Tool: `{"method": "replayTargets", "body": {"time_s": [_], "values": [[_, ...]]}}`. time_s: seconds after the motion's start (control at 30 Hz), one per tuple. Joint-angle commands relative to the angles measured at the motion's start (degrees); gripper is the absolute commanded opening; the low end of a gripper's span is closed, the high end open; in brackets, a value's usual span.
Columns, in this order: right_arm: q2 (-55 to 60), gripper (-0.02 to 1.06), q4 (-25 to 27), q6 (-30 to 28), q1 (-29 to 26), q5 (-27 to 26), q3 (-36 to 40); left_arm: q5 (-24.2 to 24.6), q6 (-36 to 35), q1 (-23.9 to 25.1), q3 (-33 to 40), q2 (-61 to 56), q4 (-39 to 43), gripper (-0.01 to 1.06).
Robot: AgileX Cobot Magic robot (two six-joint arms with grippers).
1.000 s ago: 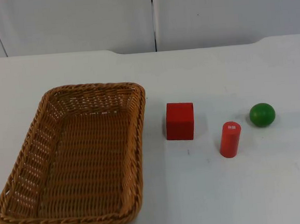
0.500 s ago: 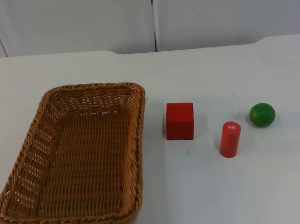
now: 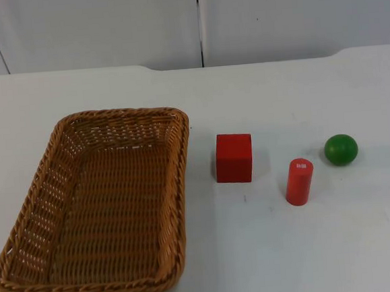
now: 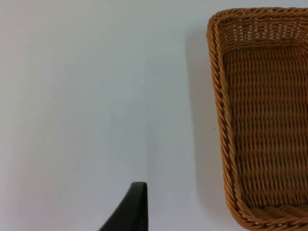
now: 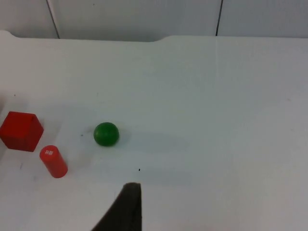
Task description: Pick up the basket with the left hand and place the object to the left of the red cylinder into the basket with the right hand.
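Wicker basket (image 3: 98, 204) sits unlifted on the table (image 3: 291, 246), red cube (image 3: 234, 158) left of red cylinder (image 3: 299, 182) untouched; nothing started, jaws' state can't be told.

A white counter (image 3: 270, 248) is seen, evenly lit, with soft shadows cast on it. Its far edge is met by a grey partition wall (image 3: 105, 28), which is divided by dark vertical seams into panels.
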Motion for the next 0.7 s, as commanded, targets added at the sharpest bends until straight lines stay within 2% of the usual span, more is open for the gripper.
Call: {"method": "replayTargets", "body": {"time_s": [0.0,0.33,0.57,0.67], "values": [[2.5,1.05,-0.33,-0.9,0.03,-1.5,-1.3,-0.84,0.04,-0.35,-0.5,0.02,-0.71,1.05],[16.06,1.05,-0.33,-2.08,0.03,-6.06,-4.95,-0.84,0.04,-0.35,-0.5,0.37,-0.81,1.05],[21.13,1.05,-0.33,-2.19,0.03,-7.06,-4.95,-0.84,0.54,-0.35,-0.5,2.92,-2.25,1.05],[22.83,1.05,-0.33,-2.19,0.03,-7.06,-4.95,-1.54,3.09,-0.35,-0.5,5.99,-4.54,1.05]]}}
